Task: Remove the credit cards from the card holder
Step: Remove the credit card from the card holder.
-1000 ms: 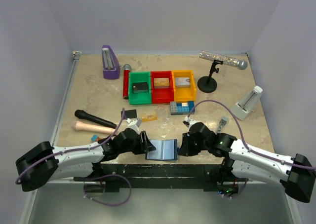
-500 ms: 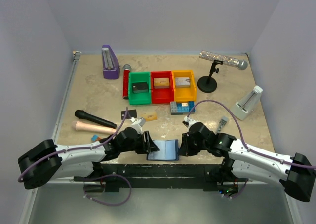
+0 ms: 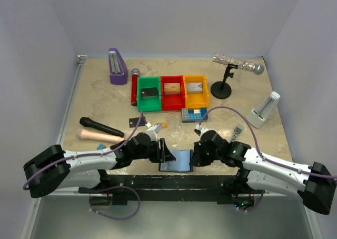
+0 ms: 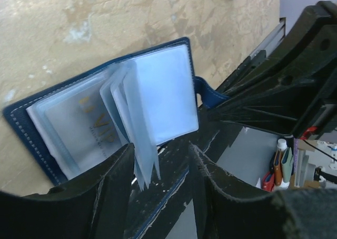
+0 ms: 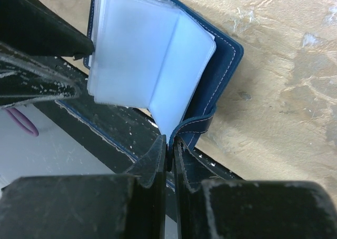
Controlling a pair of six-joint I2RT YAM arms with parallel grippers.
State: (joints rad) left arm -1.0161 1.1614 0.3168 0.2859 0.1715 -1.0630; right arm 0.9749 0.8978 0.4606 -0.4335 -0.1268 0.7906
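1. The card holder [image 3: 178,160] lies open at the middle of the surface's [image 3: 237,99] near edge, between the two arms. Its two halves spread along that edge and its spine runs across it.
2. One of the credit cards [image 4: 89,129], pale with gold lettering, shows through the clear pocket on the holder's left half. More clear sleeves [image 4: 138,118] fan up from the spine. I cannot tell whether they carry cards.
3. The right pincer [image 5: 168,144] is pressed fully together on the snap tab [image 5: 197,127] at the holder's right edge, anchoring it.
4. The left pincer [image 4: 159,156] stands about half open, its fingers straddling the loose lower corners of the fanned sleeves. Nothing looks pinched.
5. The lettered card sits on the left pincer's side of the spine, so the left arm is the nearer one. Judging from this, the next move is for that pincer to clear the loose leaves and close on the card's free edge while the right one holds the tab.
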